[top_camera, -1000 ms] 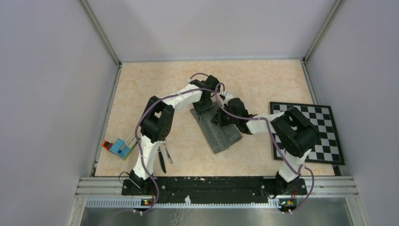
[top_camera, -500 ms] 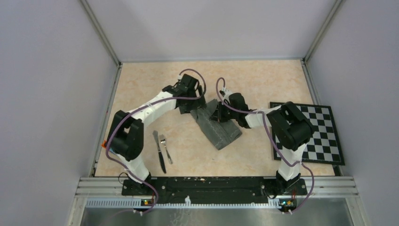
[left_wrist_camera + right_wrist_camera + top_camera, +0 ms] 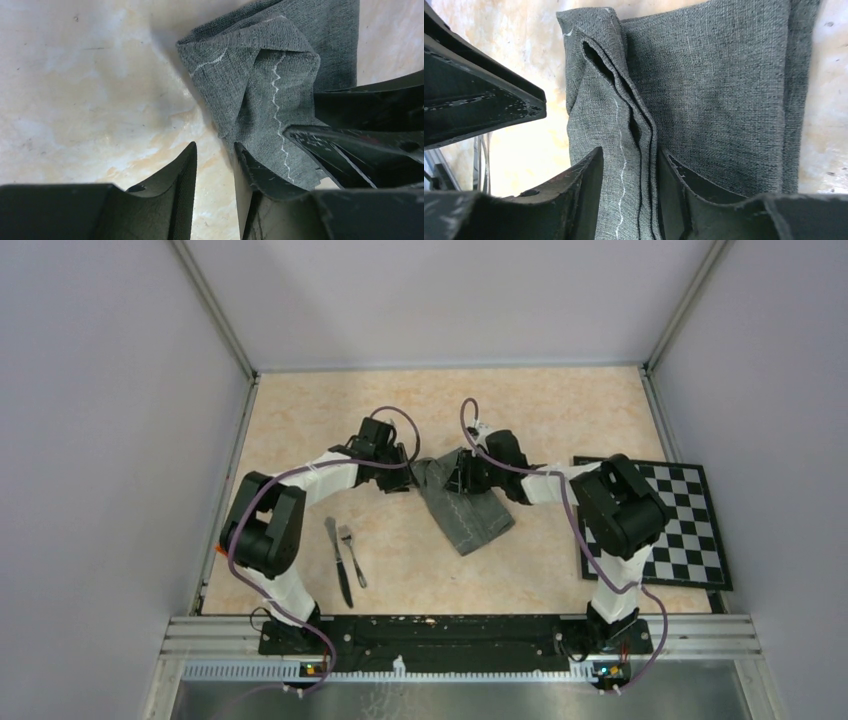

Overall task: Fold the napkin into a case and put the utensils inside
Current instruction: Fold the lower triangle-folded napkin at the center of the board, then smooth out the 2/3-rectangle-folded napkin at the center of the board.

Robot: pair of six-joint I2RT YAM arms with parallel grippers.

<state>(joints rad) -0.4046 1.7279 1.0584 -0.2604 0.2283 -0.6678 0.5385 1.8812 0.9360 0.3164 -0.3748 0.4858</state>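
Note:
The dark grey napkin (image 3: 465, 510) lies folded into an oblong on the table, its far end bunched into raised folds (image 3: 260, 80). My left gripper (image 3: 408, 472) sits at that end's left edge. It is open (image 3: 216, 150), with only bare table between its fingers and the cloth against the outside of its right finger. My right gripper (image 3: 458, 478) is over the same end. Its fingers stand apart astride a ridge of folded napkin (image 3: 630, 155). The knife (image 3: 340, 560) and the fork (image 3: 352, 555) lie side by side to the napkin's left, away from both grippers.
A black-and-white checkered board (image 3: 690, 530) lies at the right under the right arm's elbow. The left arm's elbow (image 3: 262, 530) bulks just left of the utensils, with a scrap of an orange thing (image 3: 220, 548) behind it. Grey walls close in the table.
The left arm swung out to the left, uncovering the knife and fork, and its gripper came off the napkin's top to the left edge. The right gripper's fingers parted over the fold.

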